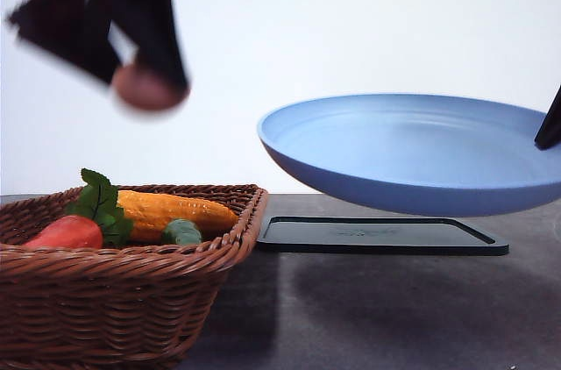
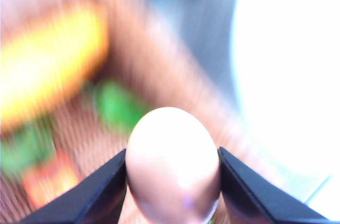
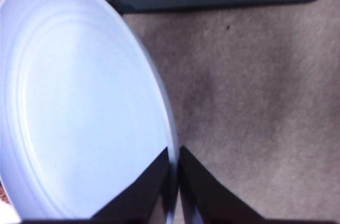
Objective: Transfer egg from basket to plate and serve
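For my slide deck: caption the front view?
Left claw lifts egg above basket; right claw holds plate over tray.

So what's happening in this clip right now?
The left hand is clamped on the egg and has it in the air above the wicker basket, which holds a corn cob and other vegetables. The right hand pinches the rim of the blue plate, holding it off the table above the black tray. The egg is not yet over the plate.
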`<action>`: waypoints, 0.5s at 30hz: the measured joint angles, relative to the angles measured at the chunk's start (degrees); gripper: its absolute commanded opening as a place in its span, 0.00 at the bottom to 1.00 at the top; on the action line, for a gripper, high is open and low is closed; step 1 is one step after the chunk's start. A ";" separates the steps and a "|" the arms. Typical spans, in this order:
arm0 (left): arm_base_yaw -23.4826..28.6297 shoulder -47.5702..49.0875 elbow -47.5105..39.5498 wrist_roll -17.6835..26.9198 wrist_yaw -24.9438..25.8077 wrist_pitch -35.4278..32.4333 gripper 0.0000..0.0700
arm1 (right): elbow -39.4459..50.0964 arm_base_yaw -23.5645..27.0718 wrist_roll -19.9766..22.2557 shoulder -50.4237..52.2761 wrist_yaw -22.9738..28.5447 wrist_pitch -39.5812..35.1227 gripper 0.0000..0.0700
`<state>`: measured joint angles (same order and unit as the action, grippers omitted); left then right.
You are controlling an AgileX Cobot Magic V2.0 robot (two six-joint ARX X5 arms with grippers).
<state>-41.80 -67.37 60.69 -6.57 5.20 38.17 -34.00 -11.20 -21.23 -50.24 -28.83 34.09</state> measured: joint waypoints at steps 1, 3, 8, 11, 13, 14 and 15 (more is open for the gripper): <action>-0.14 0.30 1.58 0.00 0.91 -0.61 0.41 | 0.00 0.00 -0.10 -0.73 -0.95 0.00 0.00; -1.15 0.30 4.74 0.00 2.86 -2.37 0.41 | 0.00 -0.13 -0.14 -2.36 -3.43 -0.02 0.00; -6.13 -0.76 6.48 0.00 4.17 -6.12 0.41 | 0.00 -2.09 -0.27 -5.83 -5.46 -0.14 0.00; -9.28 -3.84 6.46 0.00 4.17 -5.97 0.41 | 0.00 -3.71 -0.29 -7.20 -5.48 -0.24 0.00; -11.43 -6.41 6.39 0.00 4.17 -5.49 0.41 | -0.04 -4.81 -0.32 -7.62 -5.43 -0.24 0.00; -12.40 -7.57 6.36 0.00 4.17 -5.35 0.41 | -0.10 -5.36 -0.35 -7.75 -5.36 -0.24 0.00; -13.46 -8.87 6.33 0.00 4.17 -5.32 0.41 | -0.38 -5.96 -0.45 -7.90 -5.33 -0.18 0.00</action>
<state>-55.26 -76.24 67.02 -6.57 9.37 32.85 -34.38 -17.16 -21.68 -58.15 -34.16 33.90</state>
